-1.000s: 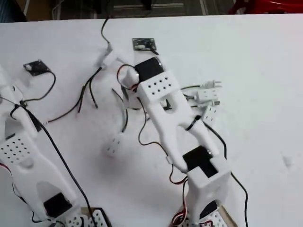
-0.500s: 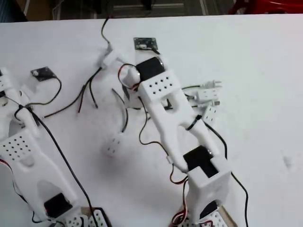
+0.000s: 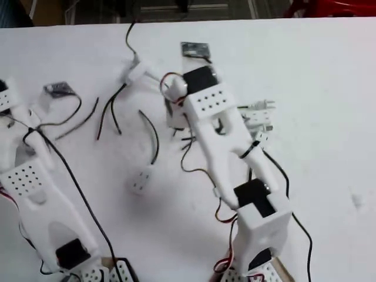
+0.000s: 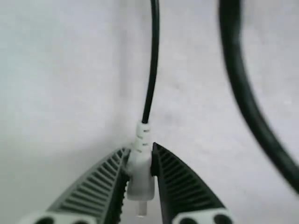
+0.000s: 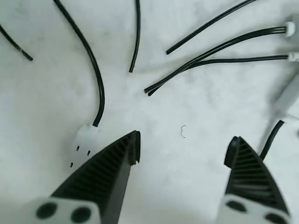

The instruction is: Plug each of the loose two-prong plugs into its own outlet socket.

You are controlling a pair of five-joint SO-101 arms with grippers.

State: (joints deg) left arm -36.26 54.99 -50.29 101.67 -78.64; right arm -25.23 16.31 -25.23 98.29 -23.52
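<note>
On the white table [image 3: 329, 88] the left gripper [image 4: 140, 149] pinches a two-prong plug [image 4: 139, 179] by its body, the right gripper [image 5: 184, 138] gapes wide beside an outlet socket [image 5: 85, 140], which it probably must steady next for insertion.

White table [image 3: 335, 76], red object [image 3: 329, 7] (far edge)

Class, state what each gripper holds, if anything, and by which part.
The left gripper grips a white plug by the sides of its body. The right gripper is open, holding nothing.
</note>
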